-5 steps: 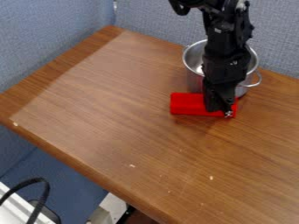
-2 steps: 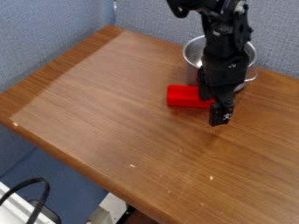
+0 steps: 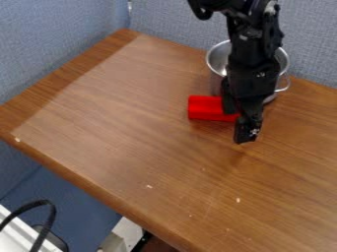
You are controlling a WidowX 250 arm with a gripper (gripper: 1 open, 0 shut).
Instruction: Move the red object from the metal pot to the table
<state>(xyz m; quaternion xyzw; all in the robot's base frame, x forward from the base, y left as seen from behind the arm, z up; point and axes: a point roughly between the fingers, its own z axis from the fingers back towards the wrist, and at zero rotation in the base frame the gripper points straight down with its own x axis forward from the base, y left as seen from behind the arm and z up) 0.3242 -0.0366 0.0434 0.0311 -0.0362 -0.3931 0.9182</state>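
Pincer (image 3: 242,118) just let go, now wide open & empty; small red oblong block (image 3: 204,107) sits on brown wooden desk (image 3: 118,118) beside shiny steel pot (image 3: 218,63). Task basically done imo.

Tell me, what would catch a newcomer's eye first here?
Probably the bright red object, lying on the brown wooden table right of centre. Over its right end stands a black robot arm, its gripper pointing down. Behind the arm, a shiny metal pot sits near the far right edge.

Lab bench: blue partition (image 3: 53,39), cables (image 3: 33,224)
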